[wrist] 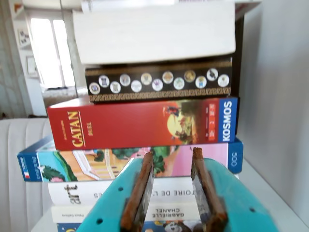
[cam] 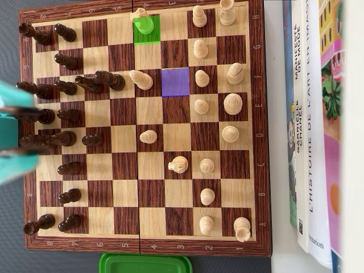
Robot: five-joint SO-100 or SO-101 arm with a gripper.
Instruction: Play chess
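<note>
Books and boxed games stacked against a pale wall fill the wrist view, with a bright window at the far left. A red Catan box (wrist: 145, 123) sits mid-stack, under a dark box with round medallions (wrist: 159, 82) and a white box (wrist: 154, 31). At the bottom edge, the teal gripper (wrist: 171, 159) points toward the stack. Its two rust-brown fingers (wrist: 142, 188) stand apart with a clear gap between them, and nothing is held there. No chess piece appears in this view.

Seen from overhead, a wooden chessboard (cam: 259, 114) lies on a grey surface (cam: 11, 250), with book spines (cam: 310, 131) along its right side. Dark pieces (cam: 62, 88) crowd the left columns and light pieces (cam: 202, 105) the right ones. One square near the top edge is tinted green (cam: 147, 29) and carries a light piece; a purple square (cam: 175, 82) lies lower and to its right, empty. The teal gripper (cam: 11, 133) enters, blurred, from the left edge, over the dark back row, well apart from both coloured squares. A green lid (cam: 145, 263) lies just below the board.
</note>
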